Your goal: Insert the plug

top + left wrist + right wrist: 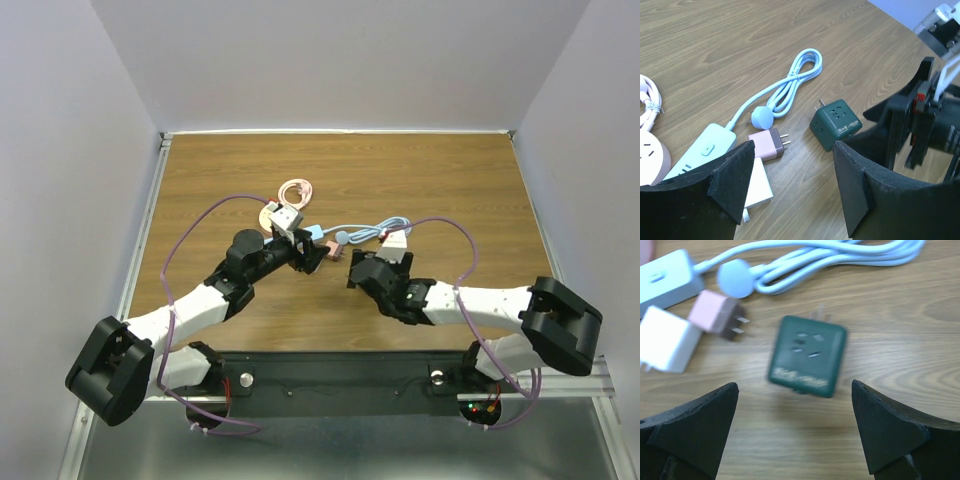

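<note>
Left gripper (792, 170): the jaws stand wide apart and hold nothing. It hovers well above the wooden table (740, 45). A white adapter block (757, 187) lies flat just ahead of its left finger, partly hidden by that finger.

Right gripper (794, 405): the jaws are likewise spread and hold nothing. The green cube adapter (807, 356) lies on the table just beyond the gap between the fingers, untouched. It is blurred in the right wrist view.

Task items: the pink plug (767, 145) lies on its side on the table, free of both grippers. Its two flat prongs point toward the green cube adapter, which sits near it but apart. The cube rests with a socket face upward and its own prongs toward the far side. The pink plug sits just beside the white adapter block and close to the end of a pale blue power strip (702, 152).

Other items: the strip's pale blue cable (795, 82) is coiled and tied beyond the cube, and its round blue plug (762, 118) rests near the pink plug. A round pink socket (650, 155) shows at the left edge of the left wrist view, with a pink cable (295, 190) coiled beyond it
</note>
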